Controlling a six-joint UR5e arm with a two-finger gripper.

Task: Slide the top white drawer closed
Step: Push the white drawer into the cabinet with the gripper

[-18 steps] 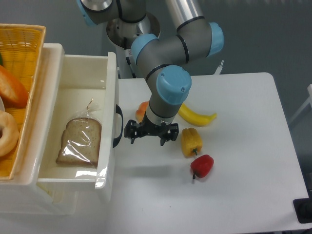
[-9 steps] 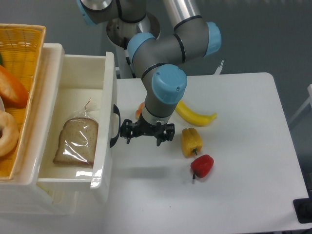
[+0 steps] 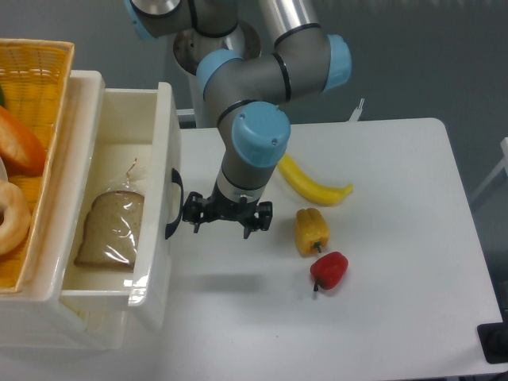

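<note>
The top white drawer (image 3: 161,151) stands partly pulled out at the left. Its glossy cream front panel faces right and carries a curved black handle (image 3: 171,205). Inside lies a slice of bread in a clear bag (image 3: 111,228). My gripper (image 3: 227,221) hangs well above the table just right of the front panel, open and holding nothing. Its left fingertip (image 3: 192,214) is at the handle, touching it or very nearly so.
A yellow wicker basket (image 3: 46,83) with baked goods sits on the cabinet at the far left. On the table to my right lie a banana (image 3: 313,185), a yellow pepper (image 3: 312,230) and a red pepper (image 3: 329,270). The arm's base (image 3: 213,40) is behind.
The gripper has moved left against the drawer front. The drawer has slid left into the cabinet, so its opening is narrower and the bread bag has moved left with it.
</note>
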